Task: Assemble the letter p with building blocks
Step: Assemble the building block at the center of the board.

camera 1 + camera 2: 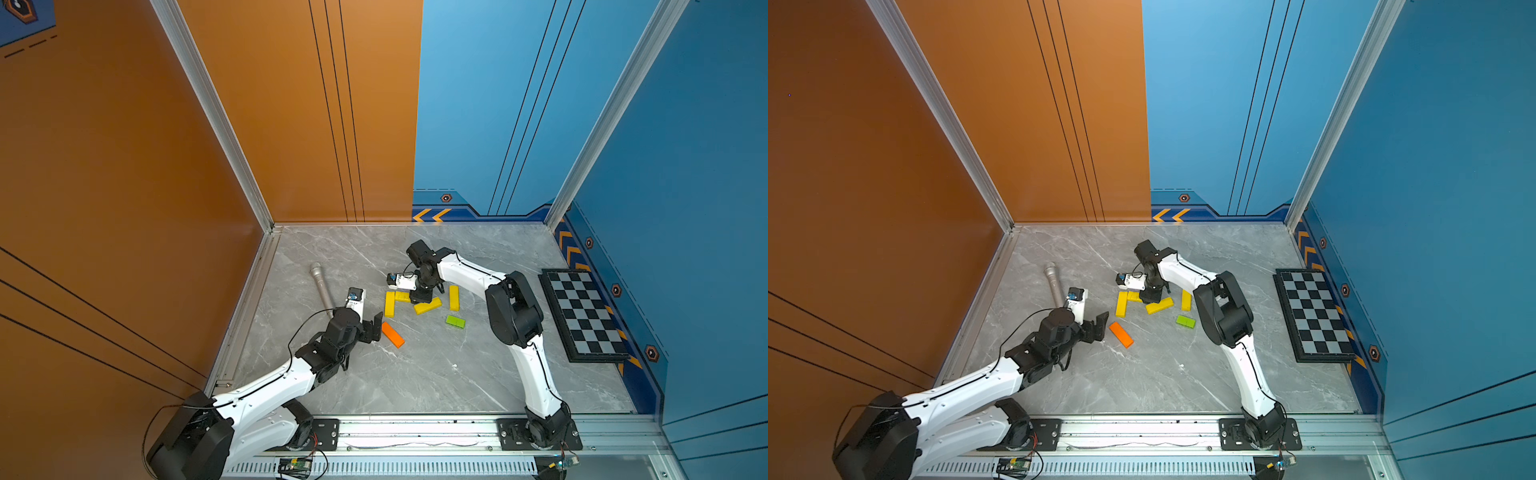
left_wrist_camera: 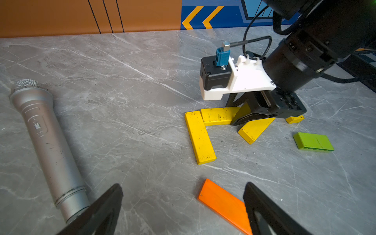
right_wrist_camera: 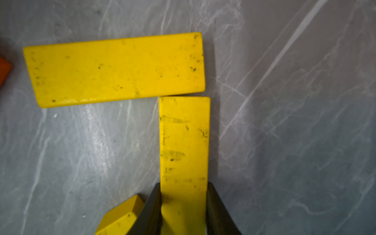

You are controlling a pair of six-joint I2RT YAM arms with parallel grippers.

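Looking along its own fingers, the right wrist view shows what both top views hide beneath the arm: the right gripper (image 3: 183, 186) clamped narrowly across a yellow bar (image 3: 184, 142) lying flat on the table (image 3: 284, 122), its free end butting the long side of a second yellow bar (image 3: 116, 69) to make a corner. Only the left wrist view reveals the grey cylinder as a microphone (image 2: 46, 142) and the left gripper (image 2: 183, 185) spread wide, empty, just beside the orange bar (image 2: 221, 203). Counted in a top view: four yellow bars, including a slanted yellow bar (image 1: 428, 306) and a fourth yellow bar (image 1: 454, 297) lying apart; one orange; one lime green bar (image 1: 455, 321); one chequered board (image 1: 584, 316).
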